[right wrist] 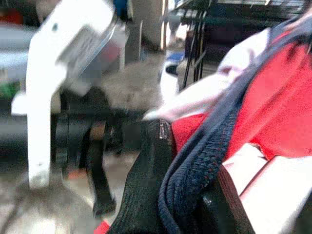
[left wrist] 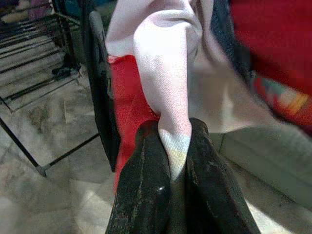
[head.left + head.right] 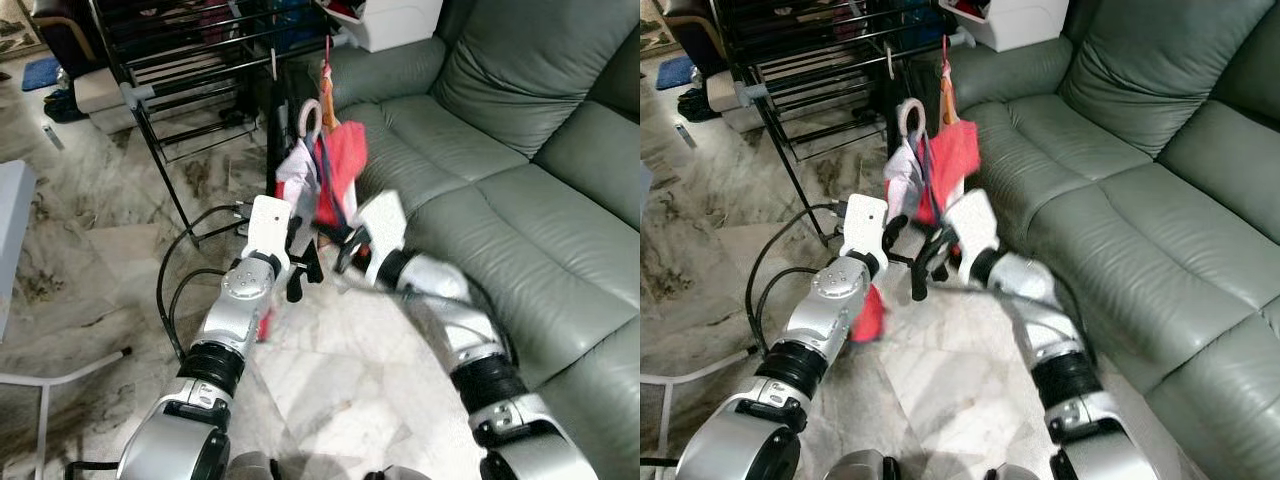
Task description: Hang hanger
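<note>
Marble floor (image 3: 330,370), sofa (image 3: 520,180) beside; both hands pinching hanger garment (image 3: 335,175), rack (image 3: 190,70) behind.

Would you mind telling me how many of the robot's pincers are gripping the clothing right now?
2. The left pincer pinches a fold of white cloth; the right pincer is closed on a dark blue strap of the red-and-white garment, both in front of the rack.

Two end effectors, left (image 3: 300,268) and right (image 3: 352,250); one hanger (image 3: 311,122); one red-and-white garment (image 3: 297,172); one rack (image 3: 180,60); one sofa (image 3: 520,180).
</note>
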Controlling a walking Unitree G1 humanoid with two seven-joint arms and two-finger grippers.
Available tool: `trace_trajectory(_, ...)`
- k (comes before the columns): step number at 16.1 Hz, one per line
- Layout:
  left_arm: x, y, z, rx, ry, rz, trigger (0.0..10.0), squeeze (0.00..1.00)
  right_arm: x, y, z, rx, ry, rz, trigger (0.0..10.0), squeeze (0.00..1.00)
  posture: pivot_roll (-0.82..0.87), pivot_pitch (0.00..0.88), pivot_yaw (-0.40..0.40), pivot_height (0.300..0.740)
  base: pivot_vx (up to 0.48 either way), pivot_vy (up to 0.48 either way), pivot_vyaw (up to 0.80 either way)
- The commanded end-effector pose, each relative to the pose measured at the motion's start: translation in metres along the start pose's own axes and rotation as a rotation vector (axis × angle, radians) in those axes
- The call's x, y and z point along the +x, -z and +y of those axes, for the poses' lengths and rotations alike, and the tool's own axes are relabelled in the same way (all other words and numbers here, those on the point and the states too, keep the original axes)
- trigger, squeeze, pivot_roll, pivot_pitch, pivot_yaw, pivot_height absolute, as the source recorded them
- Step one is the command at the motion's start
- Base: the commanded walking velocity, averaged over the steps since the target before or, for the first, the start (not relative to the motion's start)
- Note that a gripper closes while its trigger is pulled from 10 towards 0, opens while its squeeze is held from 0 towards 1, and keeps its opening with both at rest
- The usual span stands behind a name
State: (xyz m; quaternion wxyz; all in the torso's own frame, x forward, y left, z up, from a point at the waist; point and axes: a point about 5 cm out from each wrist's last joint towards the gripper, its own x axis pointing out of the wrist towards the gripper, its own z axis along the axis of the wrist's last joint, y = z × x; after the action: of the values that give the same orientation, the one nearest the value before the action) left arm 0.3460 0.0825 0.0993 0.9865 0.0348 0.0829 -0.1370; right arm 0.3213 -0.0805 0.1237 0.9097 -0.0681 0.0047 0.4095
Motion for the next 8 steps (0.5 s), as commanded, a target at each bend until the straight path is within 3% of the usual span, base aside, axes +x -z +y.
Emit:
trace_trajectory(1, 0.003, -0.011, 0.008, -0.002, -0.028, -0.045, 0.0, 0.0, -0.005, 0.001, 0.002, -0.052, -0.037, 0.038, 10.0, 0.03, -0.07, 0.0, 0.025, 0.74, 0.0, 0.0, 0.0)
trace_trajectory(2, 0.003, -0.012, 0.009, -0.004, -0.028, -0.05, 0.0, 0.0, -0.009, 0.002, 0.002, -0.056, -0.05, 0.045, 10.0, 1.0, -0.07, 0.0, 0.025, 0.74, 0.0, 0.0, 0.0)
trace_trajectory(5, 0.005, -0.016, 0.018, -0.006, -0.03, -0.063, 0.0, 0.0, -0.031, 0.013, 0.011, -0.225, -0.148, 0.116, 10.0, 1.0, -0.07, 0.0, 0.019, 0.74, 0.0, 0.0, 0.0)
trace_trajectory(6, 0.005, -0.018, 0.024, -0.007, -0.036, -0.067, 0.0, 0.0, -0.045, 0.022, 0.024, -0.287, -0.259, 0.176, 10.0, 1.0, -0.08, 0.0, 0.018, 0.74, 0.0, 0.0, 0.0)
trace_trajectory(7, 0.006, -0.019, 0.03, -0.008, -0.052, -0.068, 0.0, 0.0, -0.059, 0.029, 0.035, -0.304, -0.358, 0.222, 10.0, 1.0, -0.09, 0.003, 0.018, 0.74, 0.0, 0.0, 0.0)
trace_trajectory(8, 0.007, -0.021, 0.032, -0.011, -0.059, -0.072, 0.0, 0.0, -0.064, 0.03, 0.036, -0.298, -0.379, 0.239, 10.0, 1.0, -0.09, 0.011, 0.02, 0.74, 0.0, 0.0, 0.0)
